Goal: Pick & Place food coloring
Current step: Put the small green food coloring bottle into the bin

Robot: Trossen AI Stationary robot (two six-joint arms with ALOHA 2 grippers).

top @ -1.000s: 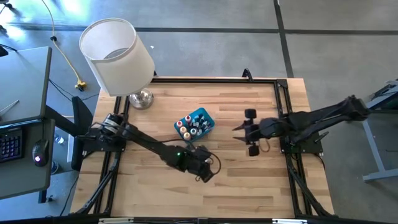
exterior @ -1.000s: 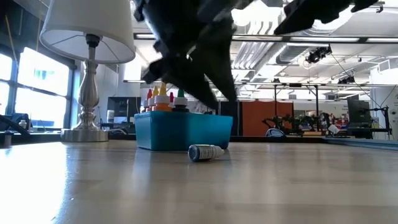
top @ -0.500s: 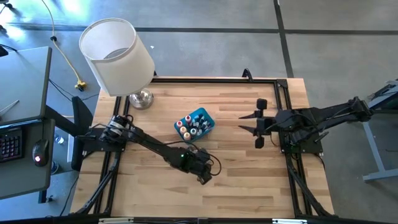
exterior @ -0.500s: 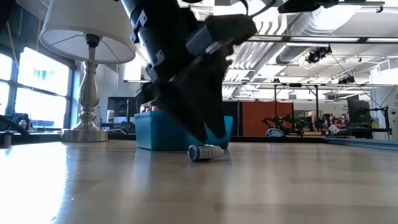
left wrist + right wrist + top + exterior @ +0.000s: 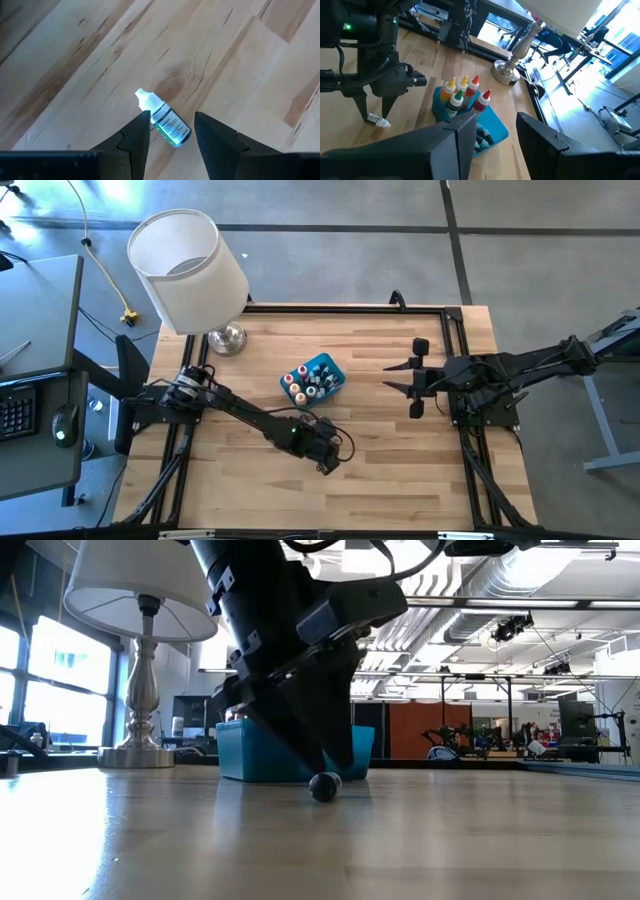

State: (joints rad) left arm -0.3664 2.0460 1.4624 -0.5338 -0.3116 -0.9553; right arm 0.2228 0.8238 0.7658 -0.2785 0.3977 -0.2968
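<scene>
One small food coloring bottle (image 5: 165,122) with a white cap lies on its side on the wooden table, a little nearer than the teal bin (image 5: 314,379). It also shows in the low view (image 5: 323,786) and the right wrist view (image 5: 379,120). My left gripper (image 5: 172,117) is open and points down at the table (image 5: 322,448), one finger on each side of the bottle. Several more bottles (image 5: 462,92) stand upright in the bin. My right gripper (image 5: 392,377) is open and empty, in the air to the right of the bin. My left gripper stands astride the lying bottle from above, fingers pointing down. One fingertip (image 5: 144,119) is right beside the bottle's neck (image 5: 151,107), and I cannot tell whether it touches. The other finger stands apart from the bottle, which lies flat on the table.
A table lamp with a white shade (image 5: 190,270) and a silver foot (image 5: 227,338) stands at the far left corner. A black frame (image 5: 455,350) runs along the table's edges. Bare wood lies near and to the right of the lone bottle.
My left gripper has come down onto the table over the lone bottle and now stands astride it. In the low view the bottle showed side-on before and now only its round end shows. My right gripper has drawn back toward the table's right edge and turned.
</scene>
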